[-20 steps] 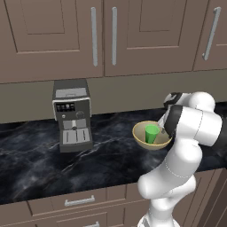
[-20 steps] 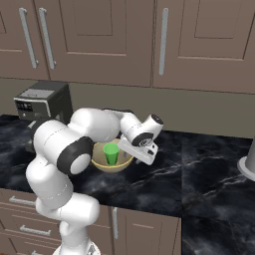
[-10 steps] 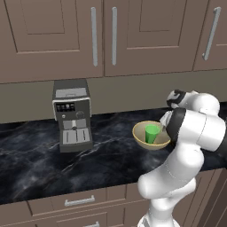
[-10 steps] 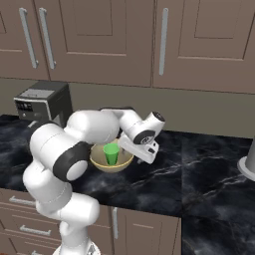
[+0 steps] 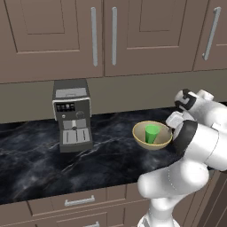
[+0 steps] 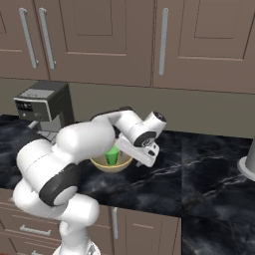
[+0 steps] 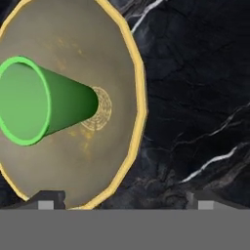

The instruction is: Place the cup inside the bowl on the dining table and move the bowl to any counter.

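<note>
The tan bowl (image 5: 141,138) stands on the black marble counter (image 5: 44,164), under the wall cabinets. Upright in its middle is the small green cup (image 5: 151,133). In the hand view, the bowl (image 7: 117,58) takes up the left side with the cup (image 7: 53,105) in it. My gripper (image 7: 125,202) hovers open just above the bowl's right rim; one fingertip is over the bowl's edge and the other over bare marble, with nothing between them. From the right base view, my hand hangs beside the bowl (image 6: 119,166) and cup (image 6: 112,155). The dining table is out of view.
A grey coffee machine (image 5: 72,115) stands on the counter left of the bowl, against the back wall. A grey object (image 6: 249,159) sits at the counter's far right edge. Drawers with silver handles (image 5: 80,201) run below the counter.
The jaws have spread wider and let go of the bowl's rim. The hand has lifted slightly. Bowl and cup stay put on the counter.
</note>
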